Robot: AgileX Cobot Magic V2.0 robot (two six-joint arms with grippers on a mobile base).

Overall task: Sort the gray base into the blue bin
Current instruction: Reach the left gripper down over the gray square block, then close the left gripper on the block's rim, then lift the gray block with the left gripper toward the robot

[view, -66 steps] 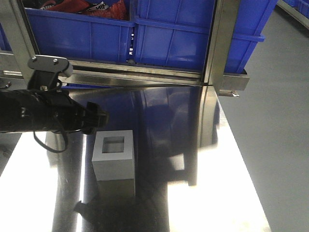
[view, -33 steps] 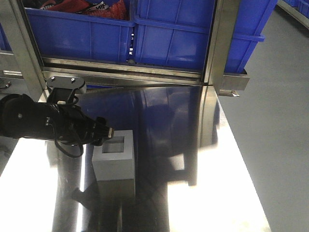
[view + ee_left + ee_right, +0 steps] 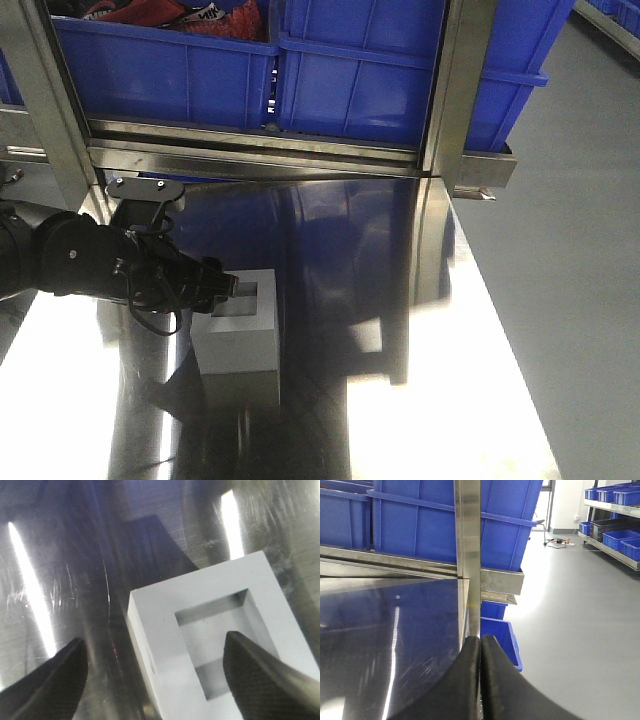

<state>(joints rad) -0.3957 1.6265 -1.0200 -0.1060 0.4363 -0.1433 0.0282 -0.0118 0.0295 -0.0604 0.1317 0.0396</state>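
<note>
Left gripper (image 3: 152, 642) has moved in over gray base (image 3: 238, 345) on steel table (image 3: 450, 400), fingers spread straddling one wall, grasp likely next; right gripper (image 3: 480, 645) pinched together, empty.

The base (image 3: 240, 325) stands on the table (image 3: 450, 400), left of its middle, recess up. The left gripper (image 3: 228, 288) reaches in from the left and straddles the base's left wall: 1 finger (image 3: 47, 680) outside it, 1 (image 3: 265, 680) over the recess. Behind the table, a shelf rail (image 3: 260, 150) carries 2 bins side by side, the left bin (image 3: 160, 75) and the right bin (image 3: 360, 80). A post (image 3: 450, 90) rises in front of the right bin.
</note>
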